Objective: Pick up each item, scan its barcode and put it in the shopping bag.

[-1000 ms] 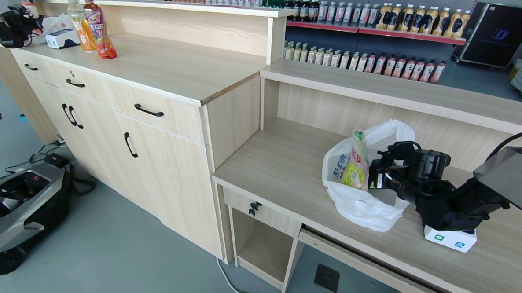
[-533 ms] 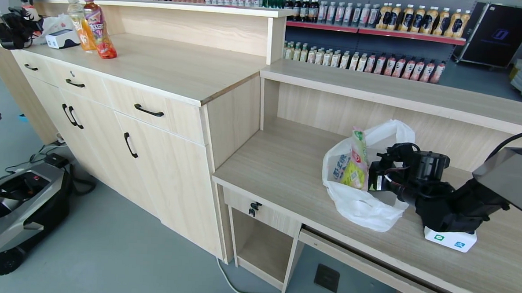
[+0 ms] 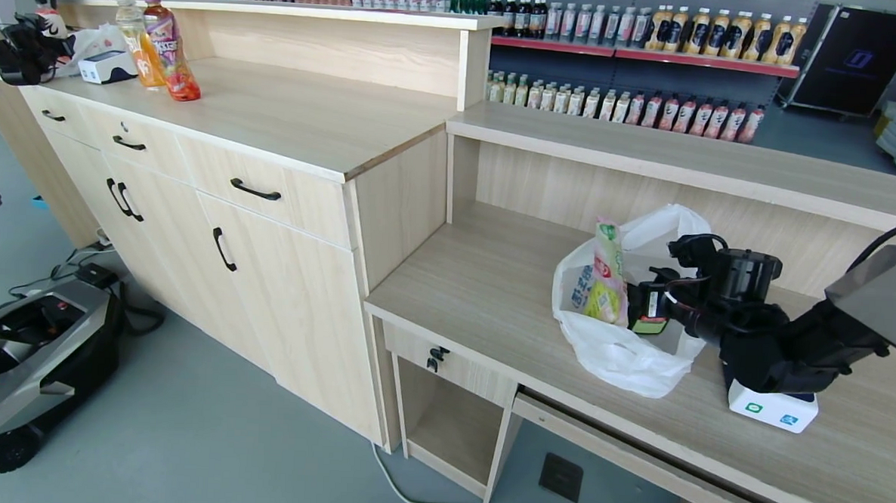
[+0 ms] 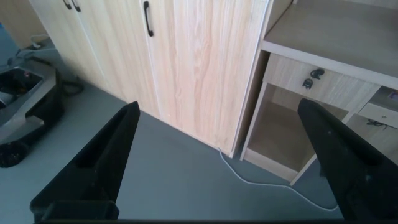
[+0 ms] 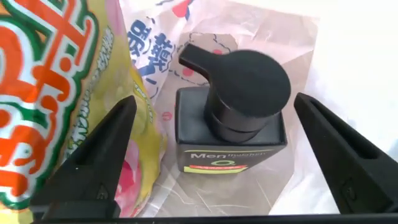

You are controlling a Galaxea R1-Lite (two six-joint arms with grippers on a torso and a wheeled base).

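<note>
You see the right gripper [image 5: 214, 99] released above the black pump bottle [image 5: 231, 146] inside the shopping bag [image 3: 624, 365], with the snack packet [image 3: 607, 277] at the bottle's nine o'clock. The left gripper [image 4: 219, 104] is also spread.

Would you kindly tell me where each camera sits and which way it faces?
Head view: on the head, facing forward and down at the counter; right gripper at the shopping bag.
Left wrist view: on the left arm, facing floor and cupboard; left gripper's open fingers frame it.
Right wrist view: on the right arm, facing into the bag at snack packet and pump bottle between open fingers.
Shared: head and right wrist show bag, bottle, packet.
</note>
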